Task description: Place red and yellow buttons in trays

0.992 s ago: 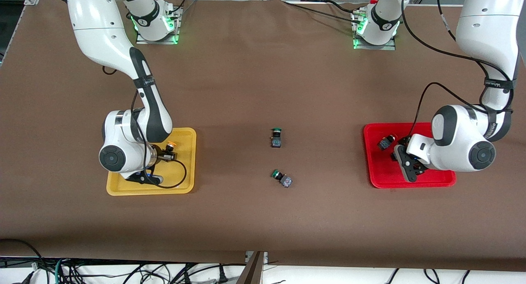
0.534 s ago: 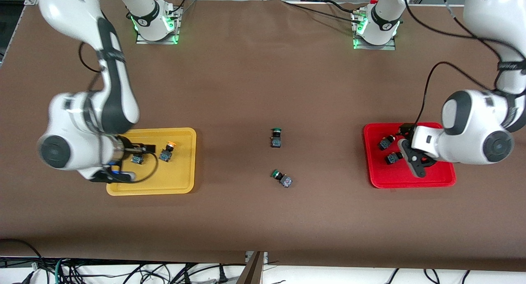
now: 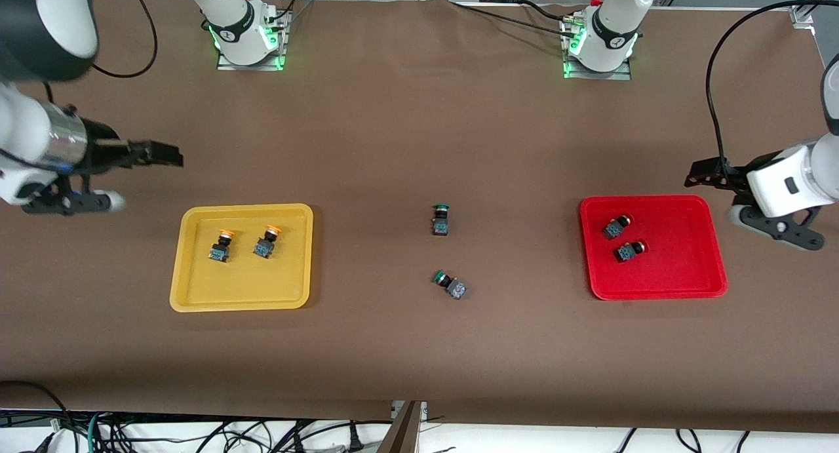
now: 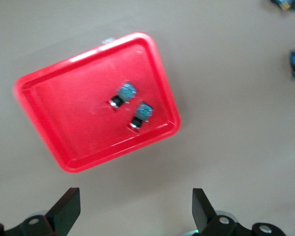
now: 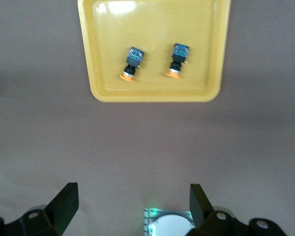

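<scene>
Two orange-yellow-capped buttons point(image 3: 221, 246) point(image 3: 267, 241) lie in the yellow tray point(image 3: 242, 284). In the right wrist view they point(image 5: 132, 63) point(image 5: 177, 59) lie side by side in that tray point(image 5: 152, 24). Two red-capped buttons point(image 3: 615, 226) point(image 3: 629, 250) lie in the red tray point(image 3: 685, 266). They also show in the left wrist view point(image 4: 122, 94) point(image 4: 140, 114) in the red tray point(image 4: 69, 113). My right gripper point(image 3: 164, 153) point(image 5: 132, 206) is open and empty, high over bare table beside the yellow tray. My left gripper point(image 3: 702, 176) point(image 4: 134, 209) is open and empty, over bare table beside the red tray.
Two green-capped switches point(image 3: 440, 219) point(image 3: 449, 284) lie on the brown table point(image 3: 419, 132) midway between the trays. The arm bases point(image 3: 248, 30) point(image 3: 600, 37) stand at the table's edge farthest from the front camera.
Both grippers have let go and risen out of their trays, each drawing away toward its own end of the table. A second yellow and a second red button now lie uncovered in the trays.
</scene>
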Robot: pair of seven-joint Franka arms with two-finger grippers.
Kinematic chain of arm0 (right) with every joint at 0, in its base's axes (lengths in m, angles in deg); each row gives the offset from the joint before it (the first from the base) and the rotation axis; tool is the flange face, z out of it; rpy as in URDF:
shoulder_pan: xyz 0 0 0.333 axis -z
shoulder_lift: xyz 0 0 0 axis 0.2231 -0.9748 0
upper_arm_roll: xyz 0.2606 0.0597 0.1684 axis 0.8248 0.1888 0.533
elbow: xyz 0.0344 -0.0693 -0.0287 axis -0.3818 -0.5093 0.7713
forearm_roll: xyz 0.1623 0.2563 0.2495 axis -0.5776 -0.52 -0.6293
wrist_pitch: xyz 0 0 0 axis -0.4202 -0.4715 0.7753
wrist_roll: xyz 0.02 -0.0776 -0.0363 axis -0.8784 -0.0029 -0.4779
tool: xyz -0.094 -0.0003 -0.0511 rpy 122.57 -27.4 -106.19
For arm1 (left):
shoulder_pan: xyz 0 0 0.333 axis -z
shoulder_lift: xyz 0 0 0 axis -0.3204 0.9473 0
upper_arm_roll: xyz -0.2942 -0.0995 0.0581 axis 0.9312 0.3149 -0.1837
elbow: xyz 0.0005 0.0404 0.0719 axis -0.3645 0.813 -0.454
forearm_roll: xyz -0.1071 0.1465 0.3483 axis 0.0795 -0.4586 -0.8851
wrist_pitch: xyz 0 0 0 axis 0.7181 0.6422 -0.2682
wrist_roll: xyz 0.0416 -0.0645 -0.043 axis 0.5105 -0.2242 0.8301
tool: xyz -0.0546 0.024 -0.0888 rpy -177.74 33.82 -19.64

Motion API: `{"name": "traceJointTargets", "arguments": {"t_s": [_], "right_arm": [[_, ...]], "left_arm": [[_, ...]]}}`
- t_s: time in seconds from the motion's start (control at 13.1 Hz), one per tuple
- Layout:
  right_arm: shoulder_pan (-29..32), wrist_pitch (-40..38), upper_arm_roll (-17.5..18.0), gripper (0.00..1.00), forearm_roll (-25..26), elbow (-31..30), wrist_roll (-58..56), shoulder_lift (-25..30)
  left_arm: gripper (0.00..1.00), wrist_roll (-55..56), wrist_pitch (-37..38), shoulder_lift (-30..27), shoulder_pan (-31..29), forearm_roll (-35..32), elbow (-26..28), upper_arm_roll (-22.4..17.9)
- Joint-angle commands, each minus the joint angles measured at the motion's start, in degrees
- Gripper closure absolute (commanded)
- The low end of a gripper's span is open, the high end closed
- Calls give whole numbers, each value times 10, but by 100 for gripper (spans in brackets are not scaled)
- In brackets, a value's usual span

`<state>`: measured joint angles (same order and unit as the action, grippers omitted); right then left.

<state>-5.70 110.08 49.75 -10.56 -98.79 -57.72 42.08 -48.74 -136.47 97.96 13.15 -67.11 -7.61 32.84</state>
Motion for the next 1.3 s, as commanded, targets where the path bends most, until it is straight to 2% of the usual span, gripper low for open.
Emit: {"name": "traceJointTargets", "arguments": {"t_s": [0.0,0.08,0.23,0.31,0.38,0.46,0.69,1.22], "right_arm": [[61,2,82,0,72,-57,-7,90],[80,6,94,0,75,-61,-6,116],[91,6,99,0,75,-84,0,151],[96,6,99,0,76,-89,-5,160],[108,7,107,0,76,-106,-6,172],[117,13,120,0,78,-124,-6,185],[120,14,125,0,79,-118,-6,177],[118,15,124,0,77,-111,-8,159]], "left_arm": [[0,40,45,-10,0,-30,-49,2],[0,46,3,-44,-17,-18,-13,2],[0,64,-208,-179,-31,-9,201,1],[0,109,-223,-225,0,-14,265,-5],[0,206,-201,-236,44,-17,274,-35],[0,246,-181,-233,74,-17,264,-59],[0,206,-180,-221,73,-17,255,-59],[0,201,-140,-183,73,-14,199,-58]]}}
